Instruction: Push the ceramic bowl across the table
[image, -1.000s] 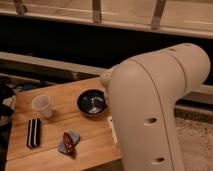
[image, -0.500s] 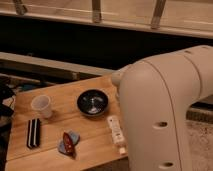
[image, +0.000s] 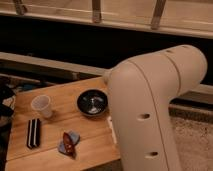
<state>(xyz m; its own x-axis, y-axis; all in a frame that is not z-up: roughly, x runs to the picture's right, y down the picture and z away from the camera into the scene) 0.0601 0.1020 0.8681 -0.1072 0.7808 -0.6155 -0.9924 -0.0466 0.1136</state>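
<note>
Position of ceramic bowl (image: 92, 102) unchanged over last second: middle of table (image: 90, 137), right of white cup (image: 41, 106), just beside arm housing (image: 150, 110). Housing has shifted slightly sideways. No sight of gripper, hidden behind housing; open or closed, cannot tell. Push apparently not begun.

A small white cup (image: 41, 106) stands at centre left. Below it lies a flat black block with a pale stripe (image: 33, 133), and right of that a red piece across something blue (image: 67, 144). A slim white object (image: 112, 129) lies lower centre. Metal railing posts (image: 96, 11) line the top edge.
</note>
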